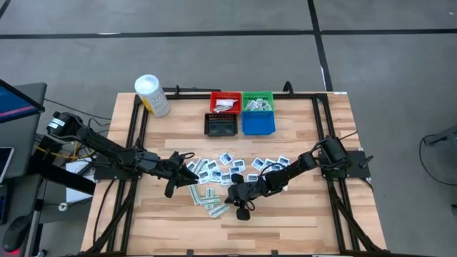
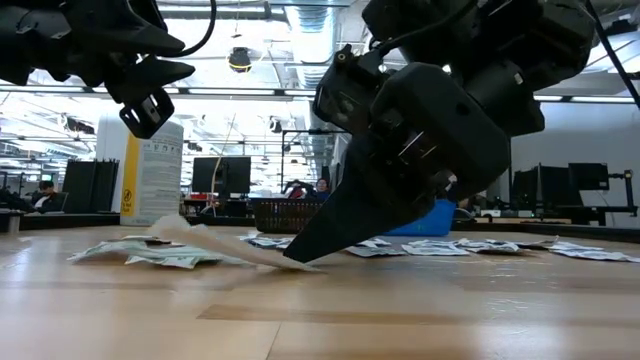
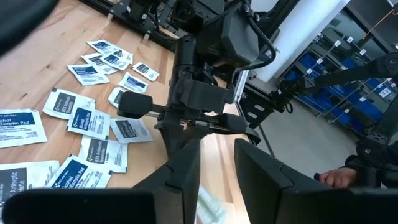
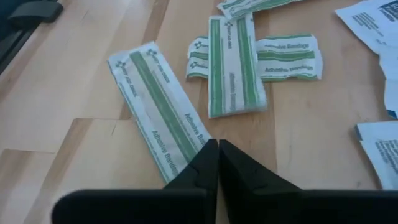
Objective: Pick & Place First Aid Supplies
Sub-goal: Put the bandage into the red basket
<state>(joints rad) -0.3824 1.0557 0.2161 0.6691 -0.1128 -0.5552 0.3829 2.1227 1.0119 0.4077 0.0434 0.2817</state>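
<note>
the wooden desk (image 1: 300, 207) fills most of what i can see, with four small bins at its far edge: red (image 1: 224, 102), green (image 1: 257, 101), black (image 1: 221, 124) and blue (image 1: 258, 123); the red and green ones already hold a few packets. a white tub (image 1: 151, 95) stands off to the left of them. both dark arms reach in toward the middle, where the first aid supplies (image 1: 225, 170) lie scattered: square white packets with dark print, and nearer the front a small heap of pale green-striped strips (image 4: 233, 62).

the left gripper (image 1: 187, 173) hangs well above the desk, by the left edge of the square packets, its fingers partly apart and holding nothing. the right gripper (image 4: 216, 163) is down at the desk, its fingers pressed together on the end of one long adhesive bandage strip (image 4: 158, 102), whose far end is tilted up off the desk.

to me this looks like the pick step, the pinch just made. next it needs a clean lift, without dragging neighbouring strips, then a carry to a bin.
</note>
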